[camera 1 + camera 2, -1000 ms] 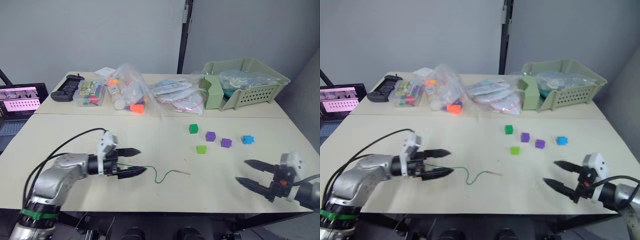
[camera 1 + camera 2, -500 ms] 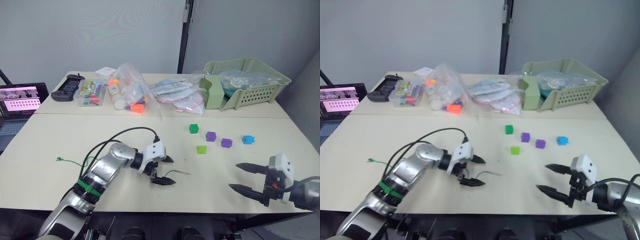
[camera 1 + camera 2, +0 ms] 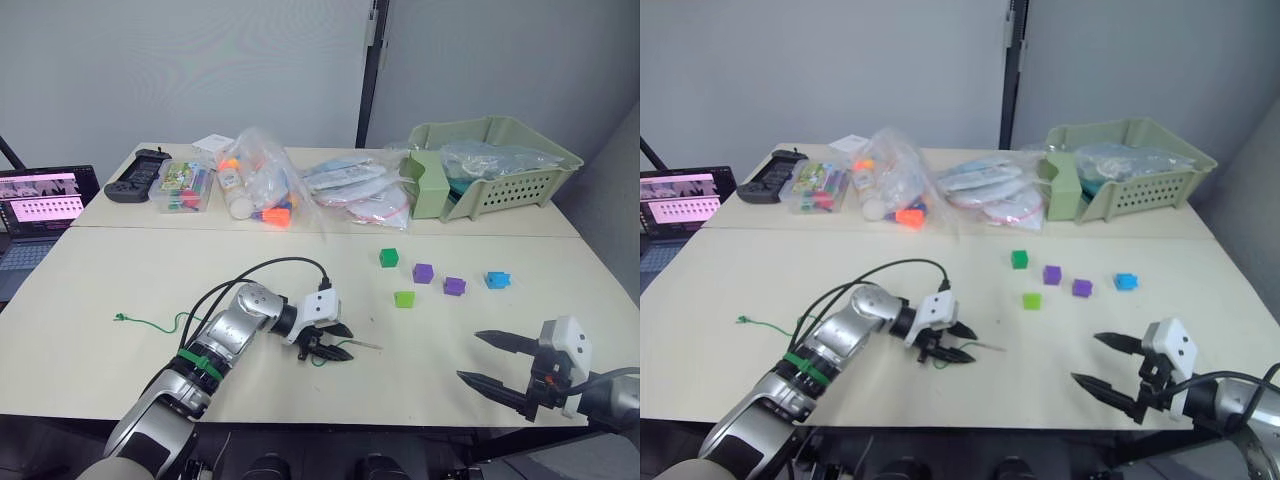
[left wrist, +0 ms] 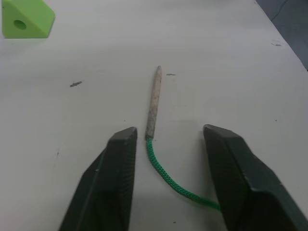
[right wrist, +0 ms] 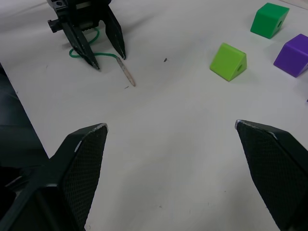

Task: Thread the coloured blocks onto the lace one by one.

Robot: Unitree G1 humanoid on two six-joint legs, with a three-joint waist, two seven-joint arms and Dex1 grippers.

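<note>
Far left of the lace's pale tip (image 4: 154,102), on the bare surface (image 3: 120,275): the knotted green end (image 3: 122,319), well apart from everything else. From there, green string running rightward beneath the left arm and emerging as a loose curl at the left hand (image 3: 333,342). Left hand low over the surface, fingers (image 4: 115,178) parted but not wide, gripping nothing. Green cord curving between them, closer to one finger, joining the stiff tip just ahead of the fingertips. Tip lying flat, long axis running straight on from the hand's own line, pointing away from the wrist.

Judging from that: tip reachable with a short advance and a close, since fingers already straddle the cord just behind the stiff part. Risk of pinching soft cord instead of tip if closed where it stands.

Right of the tip, beyond the lime wedge: green cube (image 3: 388,257), two purple blocks (image 3: 421,272) and (image 3: 453,285), blue block (image 3: 495,279), all loose, none threaded yet.

Further right and nearer the front edge: right hand (image 3: 488,362), spread wide and empty, well apart from the tip. Left hand clearly the nearer for the lace; right hand nearer the blocks.
</note>
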